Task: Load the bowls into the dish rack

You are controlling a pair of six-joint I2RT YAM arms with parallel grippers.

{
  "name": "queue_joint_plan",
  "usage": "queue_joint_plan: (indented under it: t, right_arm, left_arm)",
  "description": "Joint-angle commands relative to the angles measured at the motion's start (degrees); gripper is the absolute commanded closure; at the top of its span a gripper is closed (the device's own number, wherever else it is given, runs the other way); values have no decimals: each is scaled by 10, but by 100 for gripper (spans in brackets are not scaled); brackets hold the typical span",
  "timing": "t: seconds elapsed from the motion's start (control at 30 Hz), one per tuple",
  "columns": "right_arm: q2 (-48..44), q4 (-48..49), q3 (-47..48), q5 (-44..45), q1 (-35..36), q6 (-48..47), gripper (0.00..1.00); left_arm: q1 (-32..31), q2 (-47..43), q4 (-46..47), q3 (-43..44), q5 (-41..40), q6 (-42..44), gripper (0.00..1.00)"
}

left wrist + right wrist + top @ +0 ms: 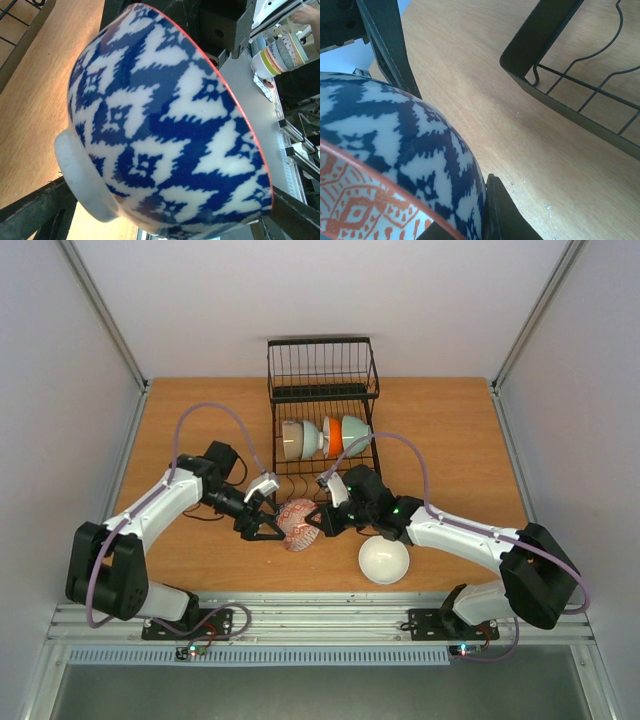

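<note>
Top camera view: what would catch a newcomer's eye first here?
The blue-and-white patterned bowl, tilted mid-table, its rim pinched by the right gripper while the open left gripper flanks it. Behind, four bowls stand on edge in the black dish rack; a white bowl sits near the front edge.

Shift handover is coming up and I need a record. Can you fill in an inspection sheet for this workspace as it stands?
Surface: wooden table, a few pale specks near the rack.
Job's things: dish rack holds a cream bowl, pale blue bowl, orange bowl and mint bowl on edge; patterned bowl between the arms; white bowl on the table.
Clutter: nothing seen.
Grippers: left gripper open, jaws either side of the patterned bowl; right gripper shut on its rim.
Cables: left cable loops above its arm; right cable passes the rack's front corner.
Surroundings: white walls, metal frame.
</note>
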Motion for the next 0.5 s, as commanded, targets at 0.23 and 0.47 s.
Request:
queue_joint_plan:
  t: [0.23, 0.47]
  right_arm:
    - [0, 89, 11, -64, 0, 25, 99]
    - [-1, 101, 5, -79, 0, 25, 99]
  left_arm:
    - [-1, -24, 69, -19, -19, -38, 31]
    - [-1, -17, 65, -15, -16, -35, 66]
